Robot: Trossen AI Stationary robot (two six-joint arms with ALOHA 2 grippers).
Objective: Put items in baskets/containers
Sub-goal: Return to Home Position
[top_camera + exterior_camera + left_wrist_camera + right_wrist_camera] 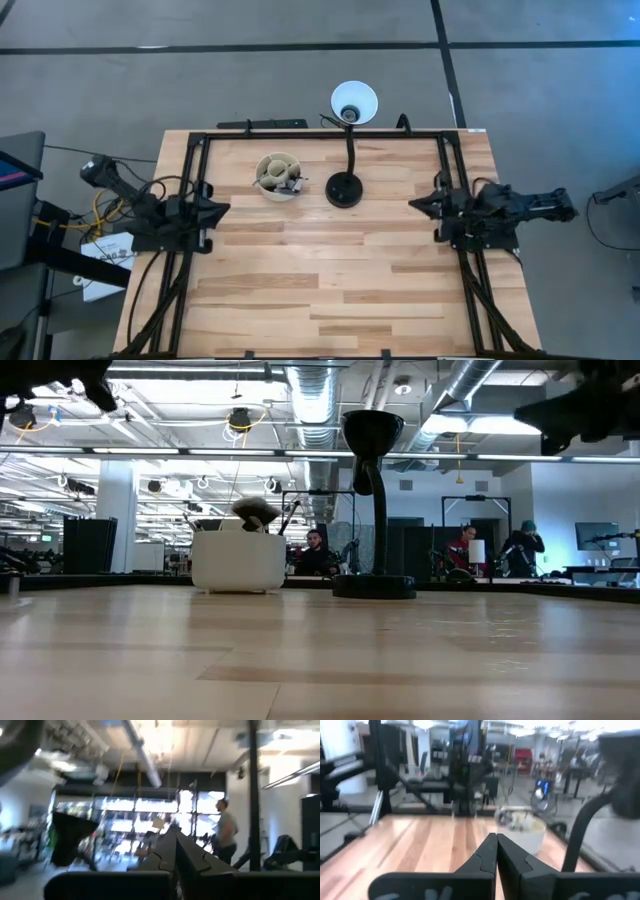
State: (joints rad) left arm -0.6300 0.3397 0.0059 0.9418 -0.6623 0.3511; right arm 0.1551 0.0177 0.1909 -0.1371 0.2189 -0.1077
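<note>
The cream cup [277, 176] stands on the table's far part, left of the black lamp base; in the low view the cup [238, 561] shows a dark brush tip [255, 511] sticking up out of it. Brushes [290, 183] lie inside it in the high view. My left gripper [222, 209] is moving in the air by the table's left edge, fingers shut and empty, also seen in the left wrist view [174, 851]. My right gripper [415, 203] is moving in the air by the right edge, shut and empty, pointing across the table toward the cup [522, 831] in its wrist view [496, 851].
A black desk lamp stands with its base [344, 189] right of the cup and its white shade [354, 102] beyond the far edge. A black frame [320, 134] runs along the far and side edges. Bare wood [320, 280] fills the near half. People sit in the room behind [316, 550].
</note>
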